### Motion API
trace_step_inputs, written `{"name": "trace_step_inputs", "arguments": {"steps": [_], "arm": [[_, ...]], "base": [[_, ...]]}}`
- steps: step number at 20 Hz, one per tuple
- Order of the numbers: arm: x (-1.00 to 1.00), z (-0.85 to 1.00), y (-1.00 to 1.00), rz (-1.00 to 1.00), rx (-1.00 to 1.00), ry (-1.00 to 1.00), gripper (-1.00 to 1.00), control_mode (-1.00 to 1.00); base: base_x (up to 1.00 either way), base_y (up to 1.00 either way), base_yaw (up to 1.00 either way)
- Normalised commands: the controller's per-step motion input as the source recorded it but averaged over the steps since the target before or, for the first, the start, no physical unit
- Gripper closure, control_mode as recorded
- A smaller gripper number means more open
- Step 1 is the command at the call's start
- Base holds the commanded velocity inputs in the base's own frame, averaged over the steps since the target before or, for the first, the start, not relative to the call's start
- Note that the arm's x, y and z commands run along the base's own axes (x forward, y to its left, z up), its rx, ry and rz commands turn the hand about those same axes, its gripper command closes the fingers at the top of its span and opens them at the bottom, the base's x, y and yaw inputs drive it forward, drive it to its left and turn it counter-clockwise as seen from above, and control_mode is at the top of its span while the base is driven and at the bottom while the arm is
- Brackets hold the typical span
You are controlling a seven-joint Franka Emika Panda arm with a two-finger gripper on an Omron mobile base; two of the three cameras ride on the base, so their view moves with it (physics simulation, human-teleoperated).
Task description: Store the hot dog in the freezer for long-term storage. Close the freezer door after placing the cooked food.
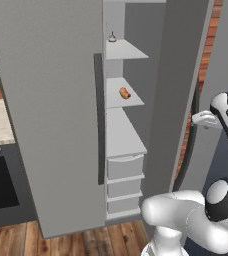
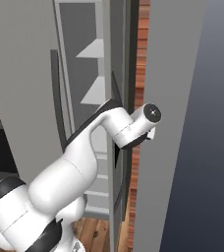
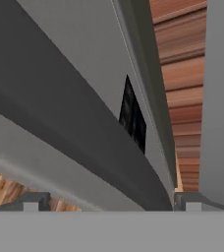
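Our gripper [image 3: 109, 199] is spread wide with nothing between its tips, and it sits by the outer edge of the freezer door [image 1: 173, 90], which stands open. In the hand view the two tips flank the door's dark bar handle [image 3: 70, 123], which crosses between them without our being sure of contact.

The hot dog [image 1: 124, 93] lies on the middle white shelf [image 1: 117, 102] inside the freezer [image 1: 121, 125], well in from the door, so we judge that only closing remains.

The main risk is the push. If we press on the handle or the thin door edge at a slant, the gripper could slide off and the door would stay ajar. The wrist is tucked tightly between the door and the grey panel [image 2: 182, 123] beside it, so a swing of the arm could jam there. A hard slam might shake the hot dog along its shelf.

From the base views the tips themselves are hidden behind our own hand and arm, and we cannot tell whether they touch the door. The small pale item [image 1: 112, 37] on the shelf above the hot dog is too small to identify.
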Motion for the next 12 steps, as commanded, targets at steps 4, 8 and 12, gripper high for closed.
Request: {"name": "trace_step_inputs", "arguments": {"steps": [4, 8, 12], "arm": [[0.11, -0.2, 0.08, -0.02, 0.0, 0.0, -1.0, -1.0], [0.05, -0.21, 0.14, -0.04, 0.0, 0.0, -1.0, -1.0], [0.01, -0.16, 0.24, -0.06, 0.0, 0.0, -1.0, -1.0]], "base": [[0.0, 0.0, 0.0], [0.0, 0.0, 0.0], [0.0, 0.0, 0.0]]}}
